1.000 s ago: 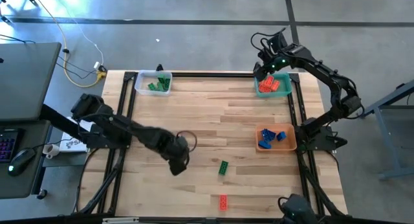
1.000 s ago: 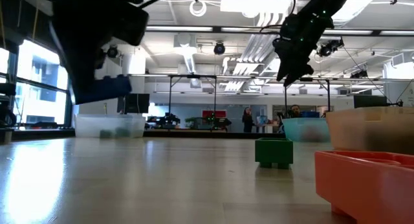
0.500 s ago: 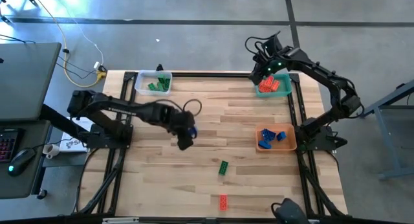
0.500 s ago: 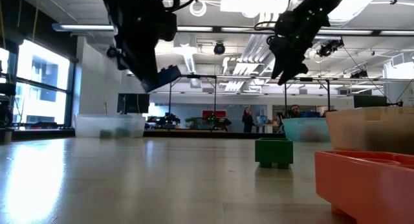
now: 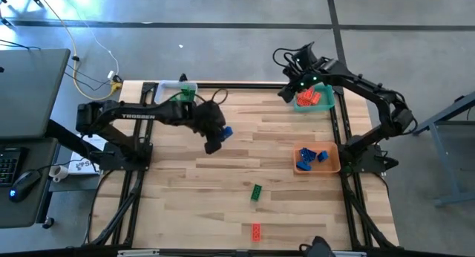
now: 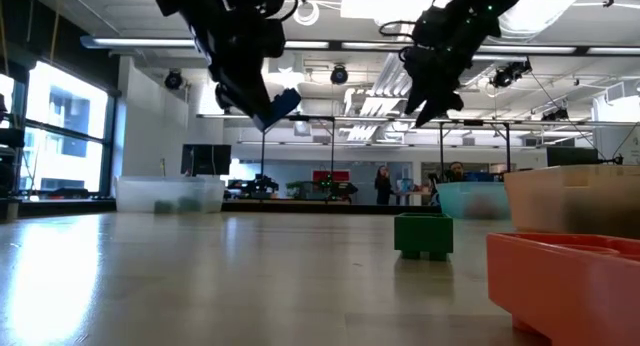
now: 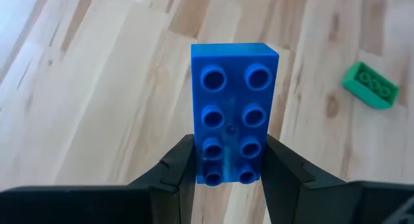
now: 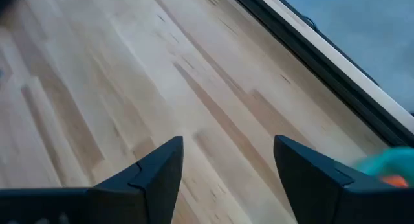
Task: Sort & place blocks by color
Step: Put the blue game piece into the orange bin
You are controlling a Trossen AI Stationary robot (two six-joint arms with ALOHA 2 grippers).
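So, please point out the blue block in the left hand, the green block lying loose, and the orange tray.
blue block (image 7: 233, 114), left wrist view, studded face.
green block (image 5: 256, 192), high view, top.
orange tray (image 5: 335, 166), high view, rim.

Bare wood at table (image 5: 245, 149) centre, green block (image 5: 256, 192) and red block (image 5: 256, 230) near front edge, trays along edges

Blue block (image 7: 233, 114) clamped aloft, studs visible. Green block (image 5: 256, 192) and red block (image 5: 256, 230) loose on bench (image 5: 252, 145); others sorted in trays.

The wooden table (image 5: 245, 138) carries three trays (image 5: 318, 159), a green block (image 5: 256, 192) and a red block (image 5: 256, 230).
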